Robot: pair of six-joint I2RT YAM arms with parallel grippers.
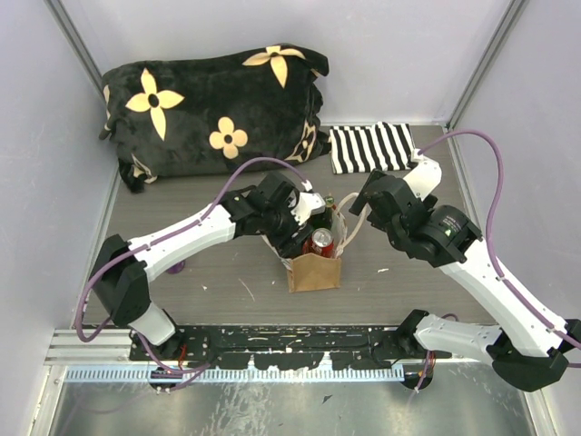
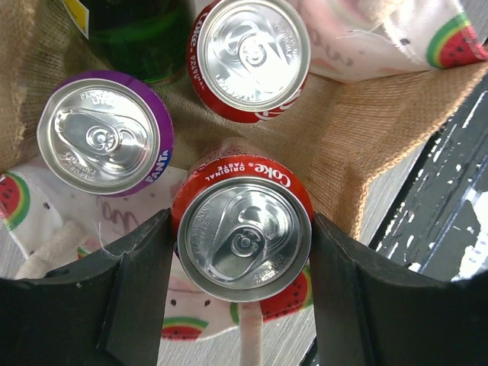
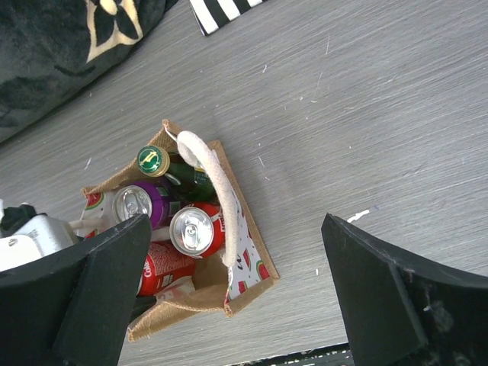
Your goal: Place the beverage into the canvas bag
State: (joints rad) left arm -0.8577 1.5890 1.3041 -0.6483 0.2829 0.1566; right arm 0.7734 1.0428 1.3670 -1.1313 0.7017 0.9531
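The tan canvas bag stands at the table's middle. In the left wrist view it holds a purple Fanta can, a red Coke can and a green bottle inside its burlap wall. My left gripper is shut on another red Coke can at the bag's mouth, near its front edge. My right gripper is open and empty to the right of the bag. The cream handle lies beyond its fingers, untouched. The held can shows tilted there.
A black pillow with cream flowers lies at the back left. A flat black-and-white striped cloth lies at the back right. White walls close in both sides. The black rail runs along the near edge.
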